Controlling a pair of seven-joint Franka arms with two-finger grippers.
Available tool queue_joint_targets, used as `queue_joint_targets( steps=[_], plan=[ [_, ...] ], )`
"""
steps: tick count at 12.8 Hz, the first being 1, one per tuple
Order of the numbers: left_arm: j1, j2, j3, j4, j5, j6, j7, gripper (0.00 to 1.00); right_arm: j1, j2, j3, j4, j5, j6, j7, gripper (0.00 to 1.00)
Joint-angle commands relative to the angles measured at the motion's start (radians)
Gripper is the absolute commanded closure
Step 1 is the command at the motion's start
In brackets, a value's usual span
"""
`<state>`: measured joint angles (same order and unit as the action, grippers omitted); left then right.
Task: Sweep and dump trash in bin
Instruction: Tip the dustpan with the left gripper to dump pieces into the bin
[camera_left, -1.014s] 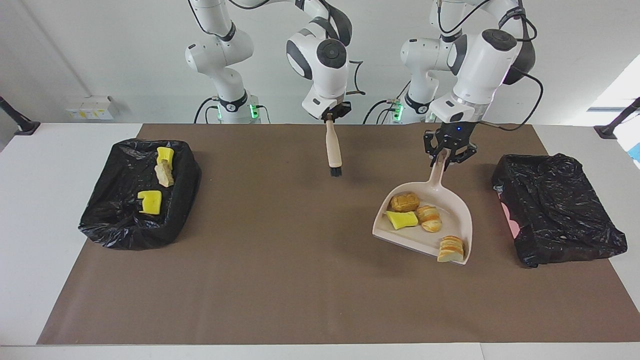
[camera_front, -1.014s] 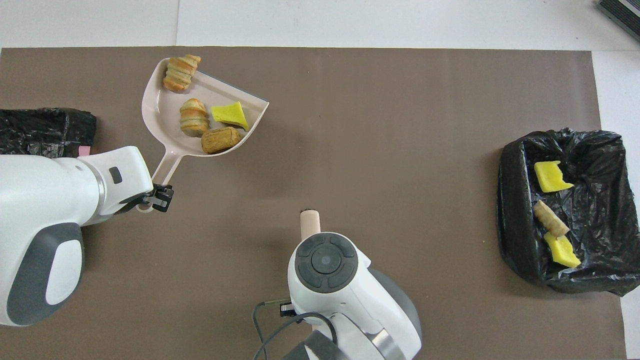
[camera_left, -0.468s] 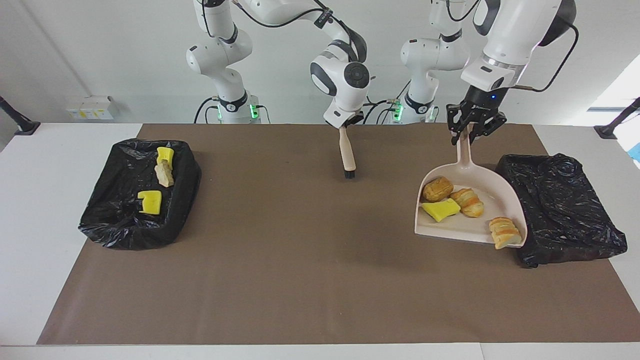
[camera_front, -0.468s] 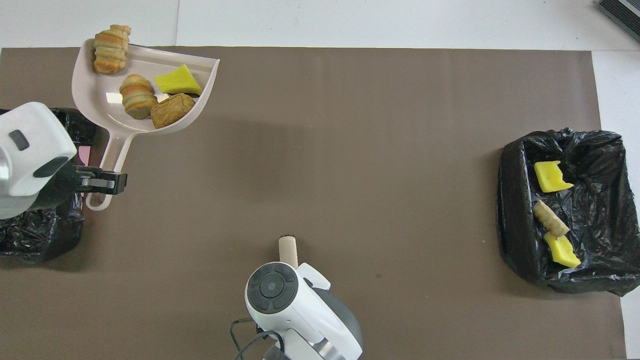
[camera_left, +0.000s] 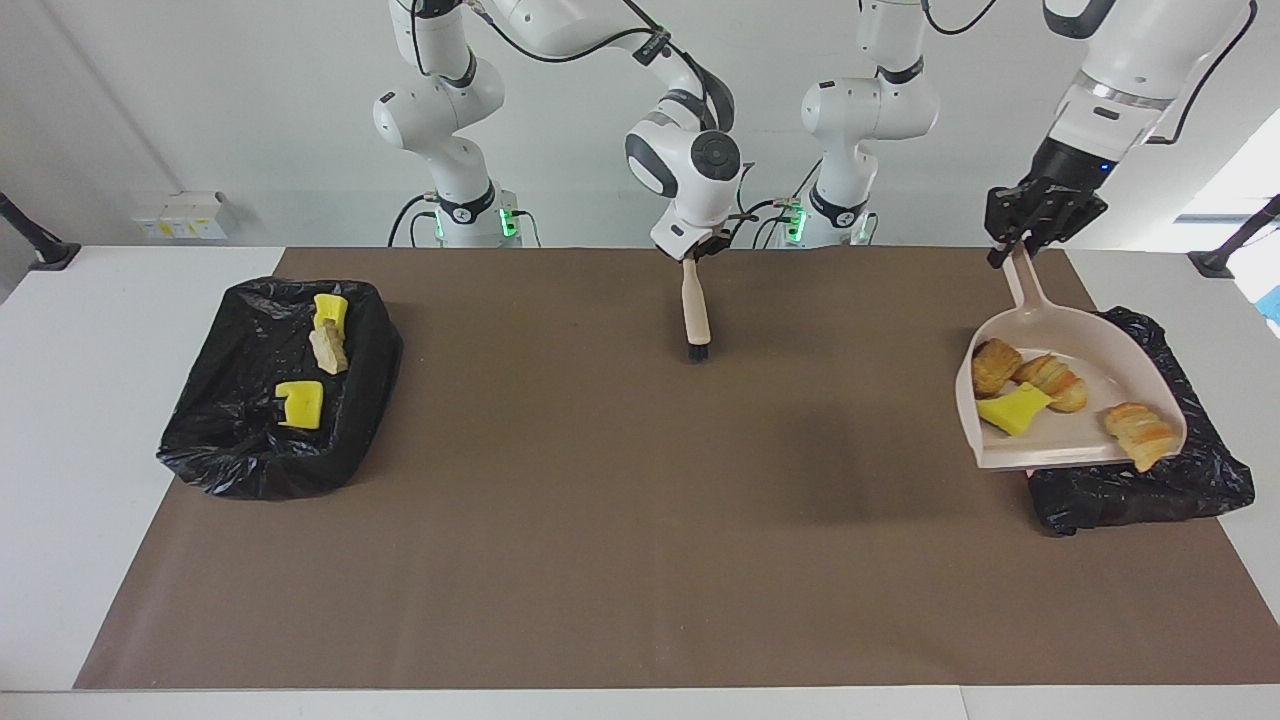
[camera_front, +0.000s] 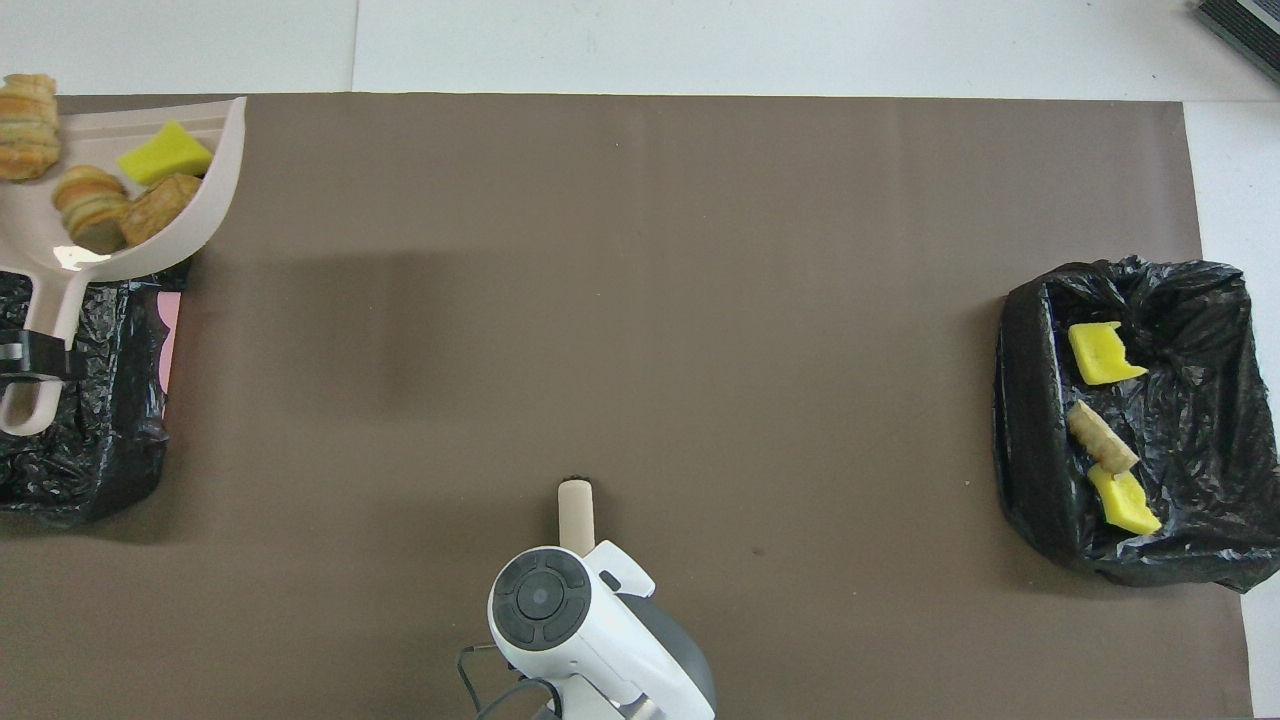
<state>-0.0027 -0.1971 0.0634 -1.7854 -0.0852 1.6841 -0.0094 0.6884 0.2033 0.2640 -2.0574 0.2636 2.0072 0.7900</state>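
The sweeping looks done: no scraps are lying on the brown mat (camera_left: 600, 520). The left gripper (camera_left: 1040, 222), clamped on the handle, is holding the beige dustpan (camera_left: 1100, 345) over the black-lined bin (camera_left: 1200, 480), carrying four pieces of trash (camera_left: 1040, 385): three tan pastry lumps and a yellow sponge wedge. Tipping them in is what remains. The right gripper (camera_left: 697, 250), waiting, is gripping the hand brush (camera_left: 694, 310) well apart from that bin.
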Motion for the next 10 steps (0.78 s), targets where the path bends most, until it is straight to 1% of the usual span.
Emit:
queue_joint_targets(
  steps=[1, 2, 3, 6, 8, 10],
  plan=[
    [0.136, 0.008, -0.004, 0.034, -0.008, -0.096, 0.083, 1.0, -0.001, -0.016, -0.002, -0.023, 0.017, 0.016, 0.015, 1.0],
    [0.173, 0.01, -0.002, 0.034, 0.002, -0.14, 0.104, 1.0, -0.001, -0.015, -0.002, -0.02, 0.017, 0.009, 0.015, 0.68],
    [0.202, 0.01, -0.001, 0.026, 0.036, -0.173, 0.124, 1.0, -0.003, -0.015, -0.002, -0.012, 0.013, -0.001, 0.021, 0.01],
    [0.269, 0.027, 0.003, 0.017, 0.116, -0.184, 0.27, 1.0, -0.003, -0.007, -0.002, 0.046, -0.009, -0.059, 0.018, 0.0],
    [0.318, 0.037, 0.003, -0.017, 0.194, -0.173, 0.429, 1.0, -0.01, -0.008, -0.005, 0.087, -0.021, -0.099, 0.018, 0.0],
    [0.355, 0.041, 0.003, -0.041, 0.246, -0.17, 0.566, 1.0, -0.03, -0.01, -0.008, 0.126, -0.05, -0.139, 0.011, 0.0]
  ],
)
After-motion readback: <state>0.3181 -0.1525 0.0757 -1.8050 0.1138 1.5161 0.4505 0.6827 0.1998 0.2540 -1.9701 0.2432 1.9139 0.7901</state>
